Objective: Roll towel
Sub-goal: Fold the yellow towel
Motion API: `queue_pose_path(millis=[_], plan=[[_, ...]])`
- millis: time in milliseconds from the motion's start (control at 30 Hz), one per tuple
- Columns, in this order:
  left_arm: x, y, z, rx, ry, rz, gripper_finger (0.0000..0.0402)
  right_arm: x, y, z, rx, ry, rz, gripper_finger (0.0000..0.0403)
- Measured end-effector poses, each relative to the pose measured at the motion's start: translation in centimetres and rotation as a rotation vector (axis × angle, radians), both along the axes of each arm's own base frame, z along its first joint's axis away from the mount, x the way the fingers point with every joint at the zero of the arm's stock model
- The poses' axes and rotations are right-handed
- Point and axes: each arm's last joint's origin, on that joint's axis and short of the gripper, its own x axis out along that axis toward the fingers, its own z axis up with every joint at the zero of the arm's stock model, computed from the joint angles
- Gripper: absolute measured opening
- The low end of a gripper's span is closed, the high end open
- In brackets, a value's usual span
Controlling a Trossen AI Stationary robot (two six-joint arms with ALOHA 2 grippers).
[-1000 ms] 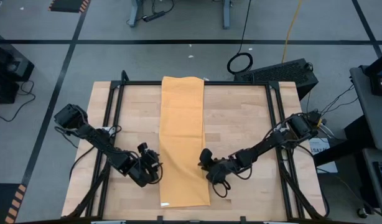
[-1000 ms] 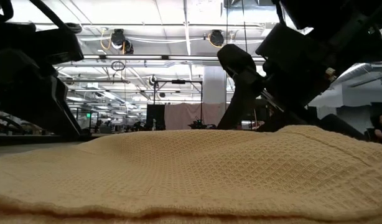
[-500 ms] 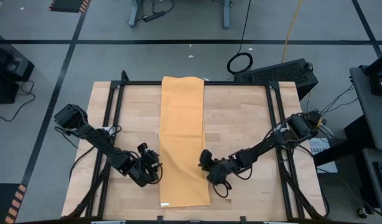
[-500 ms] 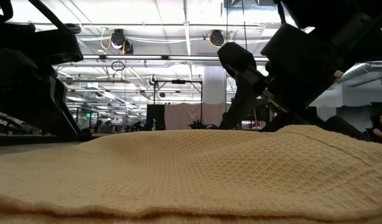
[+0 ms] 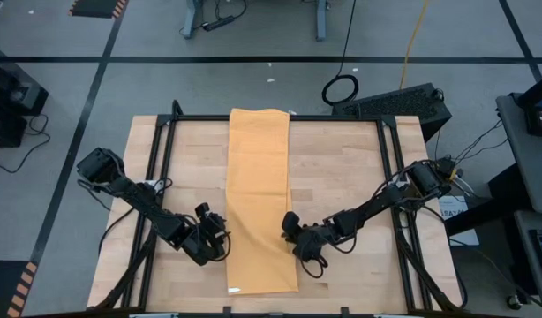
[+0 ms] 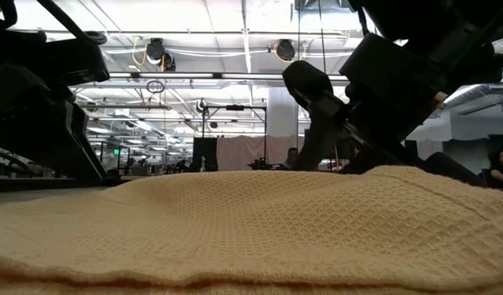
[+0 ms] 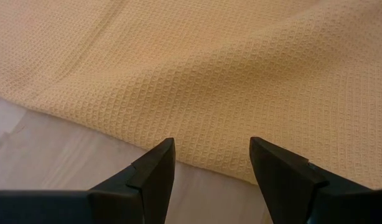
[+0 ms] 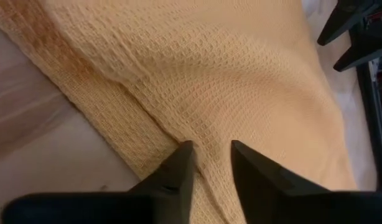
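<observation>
Mustard-yellow: one towel [image 5: 260, 199], a long strip down the middle of one wood table [image 5: 342, 177]; a hall with ceiling lights lies beyond. Two grippers: left gripper [image 7: 211, 157] spread apart at one long edge, right gripper [image 8: 208, 155] narrower than before, closing at the other edge

I see a grey concrete floor [image 5: 253, 84] marked with black tape lines [image 5: 280, 59] around my light wooden table [image 5: 337, 177]. A coiled cable [image 5: 341, 89] lies beyond its far edge. Across the hall, ceiling lights [image 6: 194, 82] hang among pipes, with a pale curtain [image 6: 243, 152] behind.
</observation>
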Motion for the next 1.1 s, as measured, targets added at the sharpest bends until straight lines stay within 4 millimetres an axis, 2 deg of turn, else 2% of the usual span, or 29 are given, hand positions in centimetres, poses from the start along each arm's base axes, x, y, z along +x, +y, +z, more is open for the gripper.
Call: queue_pose_path(millis=[133,200,367,500,600,833,1100], plan=[[0.0,0.0,0.0,-0.002,0.001,0.0,0.0214,0.2,-0.4,-0.1,0.066,0.018,0.007,0.0029],[0.0,0.0,0.0,-0.002,0.001,0.0,0.0214,0.3,-0.6,-0.1,0.092,0.025,0.001,0.0008],[0.0,0.0,0.0,-0.002,0.001,0.0,0.0214,0.3,-0.9,0.1,0.119,0.027,-0.012,0.0003],[0.0,0.0,0.0,-0.003,0.001,0.0,0.0214,0.0,-0.9,1.3,0.137,0.011,-0.016,0.0001],[0.0,0.0,0.0,-0.003,0.002,0.0,0.0214,-0.3,-1.0,2.3,0.128,0.005,-0.022,0.0001],[0.0,0.0,0.0,-0.001,0.001,-0.001,0.0214,-0.6,-1.3,1.7,0.066,0.059,-0.047,0.0013],[0.0,0.0,0.0,-0.001,0.0,0.0,0.0214,-0.5,-1.0,1.5,-0.013,0.014,-0.074,0.0091]])
